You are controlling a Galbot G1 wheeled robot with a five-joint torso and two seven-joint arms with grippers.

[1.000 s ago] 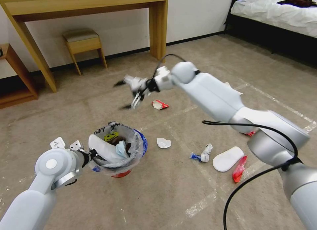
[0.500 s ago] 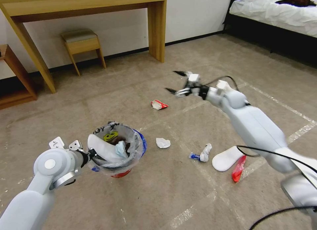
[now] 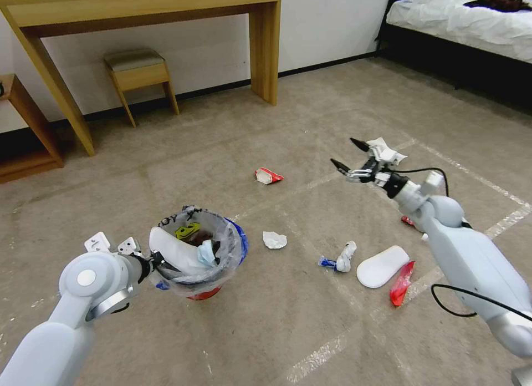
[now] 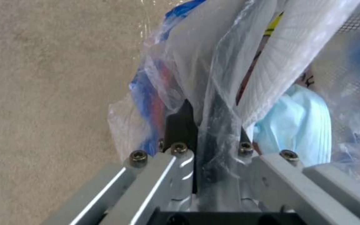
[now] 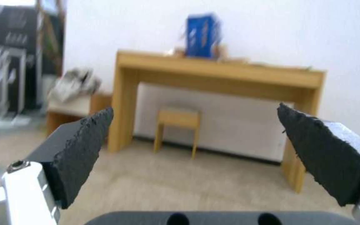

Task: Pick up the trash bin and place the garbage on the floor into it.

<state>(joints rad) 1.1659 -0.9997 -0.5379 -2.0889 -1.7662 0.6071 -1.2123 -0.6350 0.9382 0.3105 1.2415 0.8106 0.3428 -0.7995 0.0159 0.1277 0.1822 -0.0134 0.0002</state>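
My left claw [image 3: 151,259] is gripping the bag-lined red bin [image 3: 198,253] while my right claw [image 3: 350,157], wide and empty, has swung away toward two o'clock, nearing the white crumpled paper [image 3: 384,149].

The left tool [image 4: 203,125] is pinching the rim of the trash bin [image 4: 176,81] — clear bag plastic is bunching between its dark fingers [image 4: 180,122] — while a white slipper [image 4: 288,59] and a pale blue face mask [image 4: 297,125] are sitting inside, the beige floor [image 4: 51,93] lying beside it.
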